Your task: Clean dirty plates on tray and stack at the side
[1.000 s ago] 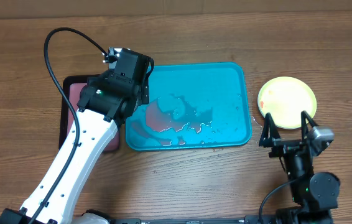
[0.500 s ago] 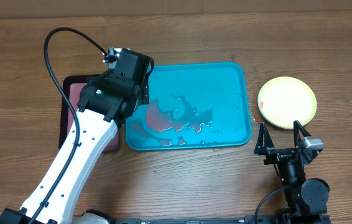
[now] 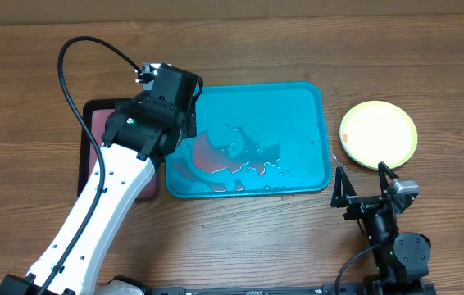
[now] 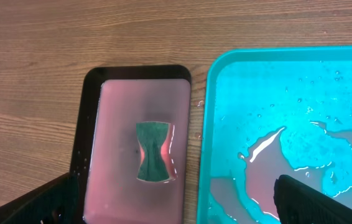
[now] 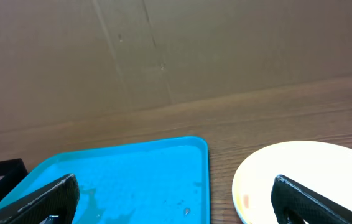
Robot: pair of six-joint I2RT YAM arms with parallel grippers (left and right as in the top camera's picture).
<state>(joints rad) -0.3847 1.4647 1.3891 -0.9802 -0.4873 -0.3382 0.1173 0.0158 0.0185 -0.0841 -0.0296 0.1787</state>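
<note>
**Right arm lowers near the plate; tray holds no plates**

The yellow-green plate (image 3: 378,135) lies flat on the counter (image 3: 297,49) at the right of the overhead frame, just beyond the right rim of the tray (image 3: 297,98) and apart from it. Only this one plate shows. Whether others are stacked beneath it cannot be told from above. A small red fleck (image 5: 245,200) sits near its left edge, so it may not be wholly clean.

A second ago the right fingers (image 3: 338,190) hung high above the plate's lower edge. They have since sunk lower and now hang clear of the plate, spread wide and holding nothing. The plate itself has not shifted.

The tray, in the middle of the frame, carries no plate, only a pinkish puddle (image 3: 216,156) and scattered drops in its lower left part.

To its left, touching or nearly touching its rim, is the black tray (image 4: 89,118), filled with pink water, with a green sponge (image 4: 153,151) lying in the middle. The left fingers (image 4: 45,202) hover above it, wide apart and empty, and have not moved over the last second.

With the plate lying at the side and nothing left on the tray, the stacking step looks finished. Apart from that red fleck, the task appears at or near its end.
</note>
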